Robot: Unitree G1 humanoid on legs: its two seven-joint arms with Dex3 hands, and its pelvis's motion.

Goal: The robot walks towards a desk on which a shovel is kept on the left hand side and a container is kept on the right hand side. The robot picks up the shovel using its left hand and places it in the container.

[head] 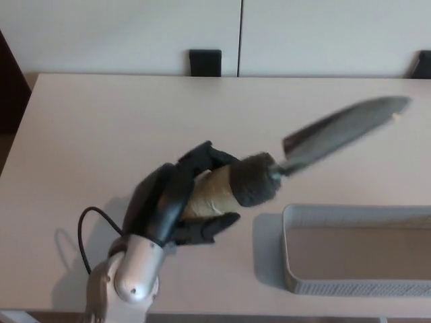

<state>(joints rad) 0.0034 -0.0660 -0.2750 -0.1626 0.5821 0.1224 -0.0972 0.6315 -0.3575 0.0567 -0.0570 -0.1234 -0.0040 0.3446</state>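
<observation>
head view: the left hand (176, 205), in the lower left of the frame, is clenched around the tan handle of the shovel (283, 161). the shovel is lifted off the worktop (101, 128), its dark collar just right of the hand and its grey blade slanting up toward the upper right of the frame, blurred. the container (357, 252), a pale grey tray, sits at the lower right of the frame, just beside the shovel's collar. a black cable (82, 232) loops beside the silver wrist. the right hand does not show.
</observation>
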